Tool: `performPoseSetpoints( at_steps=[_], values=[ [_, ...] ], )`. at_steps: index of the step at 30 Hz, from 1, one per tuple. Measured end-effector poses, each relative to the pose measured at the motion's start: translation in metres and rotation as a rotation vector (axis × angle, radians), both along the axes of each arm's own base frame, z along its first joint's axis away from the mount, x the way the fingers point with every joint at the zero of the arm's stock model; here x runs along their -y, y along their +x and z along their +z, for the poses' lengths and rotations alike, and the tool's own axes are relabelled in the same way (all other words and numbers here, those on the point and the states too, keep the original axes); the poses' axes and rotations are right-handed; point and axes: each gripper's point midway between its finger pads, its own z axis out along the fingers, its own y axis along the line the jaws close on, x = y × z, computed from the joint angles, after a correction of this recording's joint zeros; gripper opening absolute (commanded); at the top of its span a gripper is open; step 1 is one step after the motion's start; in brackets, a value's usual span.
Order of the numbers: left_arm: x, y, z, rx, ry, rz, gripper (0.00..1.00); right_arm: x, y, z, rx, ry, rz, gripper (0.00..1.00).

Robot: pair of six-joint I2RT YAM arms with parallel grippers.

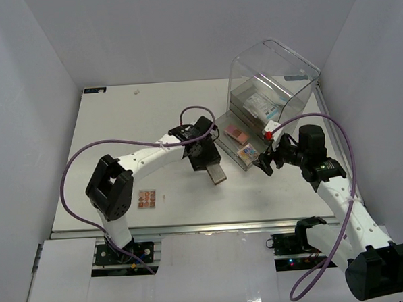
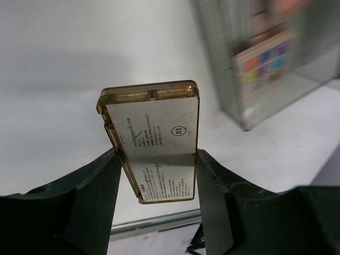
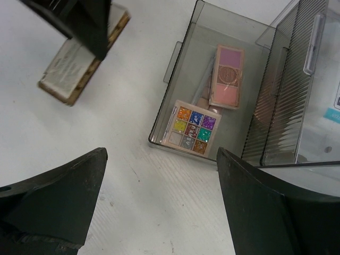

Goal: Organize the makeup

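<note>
A long flat compact (image 2: pixel 154 138) with gold edges and a white printed label sits between my left gripper's (image 2: pixel 156 180) fingers, which are shut on its two long sides. In the top view the compact (image 1: pixel 215 172) hangs just above the table under the left gripper (image 1: pixel 205 161), left of the pulled-out drawer (image 1: pixel 230 153). In that drawer (image 3: pixel 159 119) lie a multicolour glitter palette (image 3: pixel 191 126) and a pink palette (image 3: pixel 227 77). My right gripper (image 3: pixel 159 154) is open over bare table in front of the drawer, holding nothing. A small palette (image 1: pixel 146 199) lies at the near left.
The tall clear acrylic drawer box (image 1: pixel 272 79) stands at the back right, with a white packet with blue print (image 1: pixel 263 106) inside it. Its open drawer juts toward the table's middle, between the two grippers. White walls close in the table on three sides.
</note>
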Motion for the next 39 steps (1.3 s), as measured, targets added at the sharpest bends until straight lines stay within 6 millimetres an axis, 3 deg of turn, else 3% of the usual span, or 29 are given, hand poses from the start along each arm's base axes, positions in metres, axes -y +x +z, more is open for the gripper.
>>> performPoseSetpoints(
  at_steps=[3, 6, 11, 17, 26, 27, 28, 29, 39],
  values=[
    [0.02, 0.035, 0.029, 0.077, -0.064, -0.036, 0.02, 0.003, 0.001, -0.002, -0.005, -0.001, -0.011, 0.9],
    [0.037, 0.073, 0.044, 0.119, -0.122, -0.052, 0.04, 0.007, 0.003, -0.001, -0.002, 0.0, -0.026, 0.9],
    [0.054, 0.125, 0.036, 0.11, -0.198, -0.05, 0.09, 0.011, 0.004, 0.001, 0.004, 0.002, -0.04, 0.9],
    [0.062, 0.16, 0.014, 0.066, -0.252, -0.034, 0.16, 0.012, 0.005, 0.001, 0.005, 0.005, -0.043, 0.9],
    [0.089, 0.169, 0.01, 0.041, -0.356, -0.06, 0.34, 0.015, 0.006, 0.001, 0.004, 0.005, -0.054, 0.9],
    [0.091, 0.169, 0.01, 0.041, -0.367, -0.064, 0.65, 0.015, 0.006, 0.001, 0.004, 0.005, -0.054, 0.9],
    [0.093, 0.169, 0.009, 0.038, -0.375, -0.067, 0.87, 0.015, 0.006, 0.001, 0.004, 0.005, -0.054, 0.9],
    [0.095, 0.169, 0.009, 0.036, -0.384, -0.069, 0.98, 0.015, 0.006, 0.001, 0.004, 0.005, -0.054, 0.9],
    [0.106, 0.173, 0.019, 0.065, -0.453, -0.099, 0.98, 0.017, 0.007, 0.003, 0.01, 0.008, -0.057, 0.9]
  ],
)
